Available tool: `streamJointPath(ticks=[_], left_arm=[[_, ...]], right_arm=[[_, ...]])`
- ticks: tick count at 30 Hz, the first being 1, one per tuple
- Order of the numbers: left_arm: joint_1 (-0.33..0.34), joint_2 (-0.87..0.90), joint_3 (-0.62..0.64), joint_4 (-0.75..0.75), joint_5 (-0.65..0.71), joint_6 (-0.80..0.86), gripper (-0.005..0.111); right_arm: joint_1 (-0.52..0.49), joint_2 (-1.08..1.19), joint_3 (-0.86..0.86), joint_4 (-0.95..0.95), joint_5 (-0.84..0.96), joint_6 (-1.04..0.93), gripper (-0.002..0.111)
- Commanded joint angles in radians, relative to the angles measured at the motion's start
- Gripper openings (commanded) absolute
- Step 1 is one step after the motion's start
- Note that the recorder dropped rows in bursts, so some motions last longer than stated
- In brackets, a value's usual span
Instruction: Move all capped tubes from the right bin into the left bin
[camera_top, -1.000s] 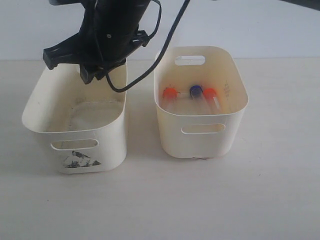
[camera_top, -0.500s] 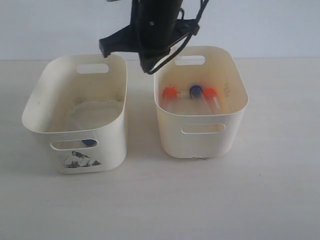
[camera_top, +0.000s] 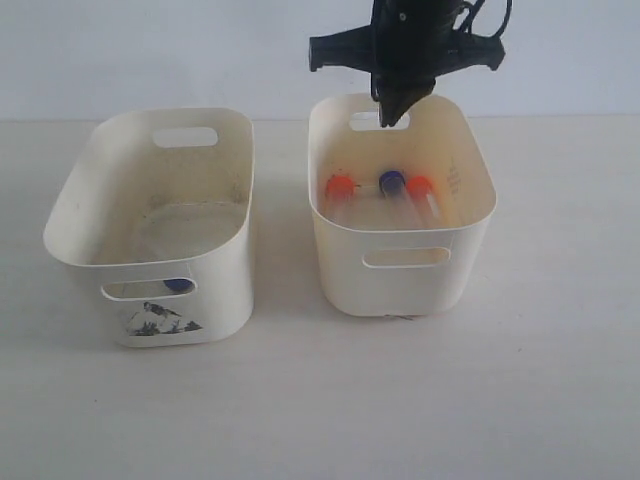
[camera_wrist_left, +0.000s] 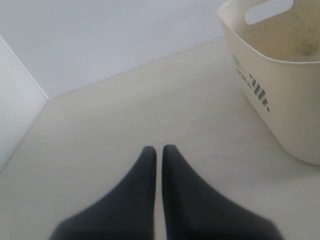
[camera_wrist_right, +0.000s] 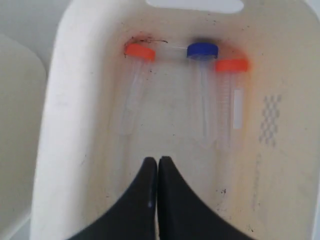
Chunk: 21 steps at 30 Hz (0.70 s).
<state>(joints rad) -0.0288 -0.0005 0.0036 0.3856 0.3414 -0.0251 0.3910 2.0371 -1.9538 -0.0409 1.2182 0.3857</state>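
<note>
1. Now, at left, I see the cream plastic left bin (camera_top: 70, 215) with its torn dark sticker (camera_top: 160, 320); one blue-capped clear tube (camera_top: 178, 285) shows through the front slot.
2. The cream plastic right bin (camera_top: 470, 160) holds three tubes side by side: orange-capped tube (camera_top: 340, 186), blue-capped tube (camera_top: 391, 181), second orange-capped tube (camera_top: 420, 186).
3. My right gripper (camera_top: 392, 115) hangs over that bin's far rim, fingers pressed together, empty.
4. My left gripper (camera_wrist_left: 156, 148), seen only by its wrist camera, has its fingers pressed together over the pale table (camera_wrist_left: 125, 110).

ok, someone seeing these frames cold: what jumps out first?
The black right pincer hangs shut above the far end of the right bin. Three capped tubes lie inside that bin, two with orange caps and one with blue. In the left bin, a blue cap shows through the front handle slot.
</note>
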Motion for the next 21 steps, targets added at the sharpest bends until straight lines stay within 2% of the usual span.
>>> streamJointPath(ticks=[1,8,14,21], left_arm=[[-0.004,0.000,-0.004,-0.003,-0.003,-0.010,0.004],[-0.004,0.000,-0.004,-0.003,-0.003,-0.010,0.004],[-0.004,0.000,-0.004,-0.003,-0.003,-0.010,0.004],[-0.004,0.000,-0.004,-0.003,-0.003,-0.010,0.004]], right_arm=[[-0.021,0.080,-0.001,0.096,0.003,0.016,0.000],[-0.030,0.190,-0.001,0.096,0.003,0.016,0.000],[-0.083,0.198,-0.001,0.146,0.003,-0.019,0.000],[-0.080,0.219,-0.001,0.158,0.003,-0.019,0.000]])
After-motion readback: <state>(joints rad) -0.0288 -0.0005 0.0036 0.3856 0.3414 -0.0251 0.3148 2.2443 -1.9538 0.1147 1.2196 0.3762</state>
